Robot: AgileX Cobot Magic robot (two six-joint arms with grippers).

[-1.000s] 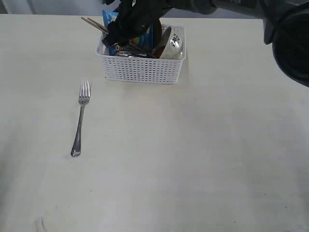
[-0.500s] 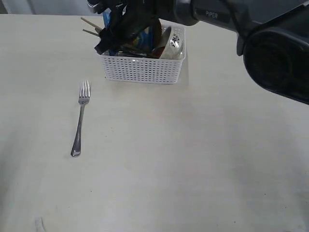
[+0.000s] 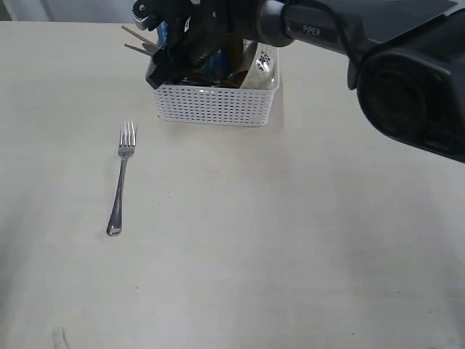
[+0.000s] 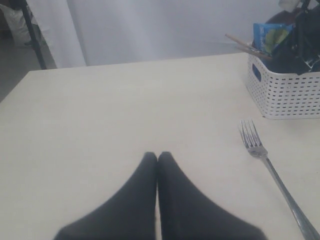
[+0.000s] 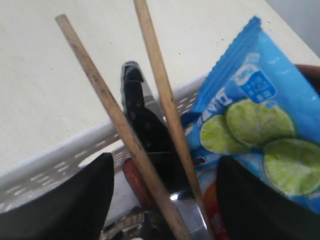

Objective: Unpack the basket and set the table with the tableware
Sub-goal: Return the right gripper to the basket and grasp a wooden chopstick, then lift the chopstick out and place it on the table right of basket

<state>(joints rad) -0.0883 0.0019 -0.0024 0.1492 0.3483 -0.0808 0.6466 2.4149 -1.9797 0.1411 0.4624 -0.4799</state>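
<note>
The basket [image 3: 215,105] sat at the upper middle of the exterior frame on the table [image 3: 290,240], its long axis running left to right. Two chopsticks [image 3: 136,40] stuck out over its left end, almost parallel, tips pointing to the upper left. The right end effector [image 5: 165,165] hung over that end, released, its fingers [image 5: 85,200] spread on either side of the chopsticks and gripping nothing, just beside a blue chip bag [image 5: 250,115]. The fork [image 3: 121,178] lay flat at centre left, well apart from the basket, long axis near vertical, tines toward the top. The left end effector [image 4: 157,160] was clenched on nothing.
</note>
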